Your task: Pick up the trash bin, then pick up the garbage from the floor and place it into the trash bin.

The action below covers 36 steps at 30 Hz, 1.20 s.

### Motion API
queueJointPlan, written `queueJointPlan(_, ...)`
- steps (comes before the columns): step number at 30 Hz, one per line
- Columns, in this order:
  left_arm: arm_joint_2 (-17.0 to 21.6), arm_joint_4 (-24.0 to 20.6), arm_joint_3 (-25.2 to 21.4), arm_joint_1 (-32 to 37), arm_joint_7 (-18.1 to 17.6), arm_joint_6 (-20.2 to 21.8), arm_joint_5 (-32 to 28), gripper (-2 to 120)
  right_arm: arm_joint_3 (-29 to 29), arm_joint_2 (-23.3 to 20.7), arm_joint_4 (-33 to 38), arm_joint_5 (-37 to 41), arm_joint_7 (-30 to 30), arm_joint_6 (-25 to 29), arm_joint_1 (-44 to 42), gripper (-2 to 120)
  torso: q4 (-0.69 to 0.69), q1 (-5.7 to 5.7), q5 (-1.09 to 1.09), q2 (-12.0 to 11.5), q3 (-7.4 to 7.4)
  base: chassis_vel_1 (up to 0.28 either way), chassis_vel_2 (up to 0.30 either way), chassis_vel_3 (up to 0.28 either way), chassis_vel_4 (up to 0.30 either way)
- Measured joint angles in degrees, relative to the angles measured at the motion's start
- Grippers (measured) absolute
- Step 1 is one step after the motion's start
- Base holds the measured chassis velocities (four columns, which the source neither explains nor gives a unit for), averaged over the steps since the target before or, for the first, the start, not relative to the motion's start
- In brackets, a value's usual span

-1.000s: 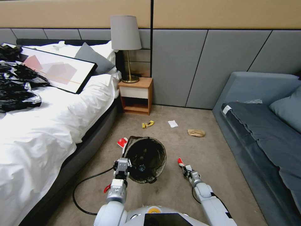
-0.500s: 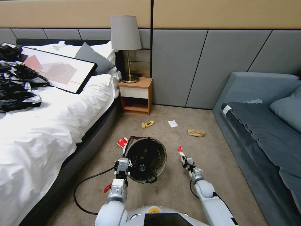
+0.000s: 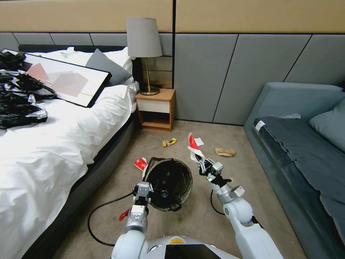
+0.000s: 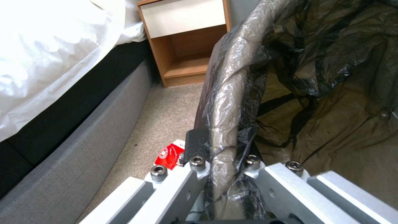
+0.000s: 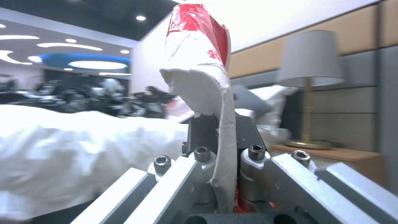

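Right pincer [image 5: 226,155] nips packet [image 5: 203,71] (lettering visible).

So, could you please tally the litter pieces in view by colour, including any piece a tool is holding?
Red-and-white packets: 2, one in the right tool as held packet, one floor packet beside the trash bin
Yellow wrapper: 1
White scrap: 1
Brown paper bag: 1
Red piece beside the left arm: 1
Total: 6

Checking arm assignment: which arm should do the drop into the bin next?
Right. The right claw is shut on a red-and-white packet, raised just beside the bin. The left claw is clamped on the bin's rim, so it is likely best left holding.
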Motion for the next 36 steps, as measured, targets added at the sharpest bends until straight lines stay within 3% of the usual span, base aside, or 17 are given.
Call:
queueJointPlan(12,-0.20,0.23,0.14,-0.21,0.05,0.01,0.14,0,-7.44,-2.24,-1.51,-5.43,-0.68,0.23,-2.51,0,0.00,0.00,0.00,0.00,0.00,0.000,0.000,0.000,0.000)
queueJointPlan(32,-0.18,0.33,0.83,-0.31,0.12,-0.12,0.56,0,-8.74,-0.88,-11.30,-9.04,0.21,1.83,-2.14,0,0.00,0.00,0.01,0.00,0.00,0.000,0.000,0.000,0.000)
queueJointPlan(36,-0.16,0.39,0.87,-0.39,0.12,-0.14,0.58,0,-8.74,-0.71,-11.94,-10.08,0.82,1.81,-2.05,12,0.00,0.00,0.00,0.00,0.00,0.000,0.000,0.000,0.000)
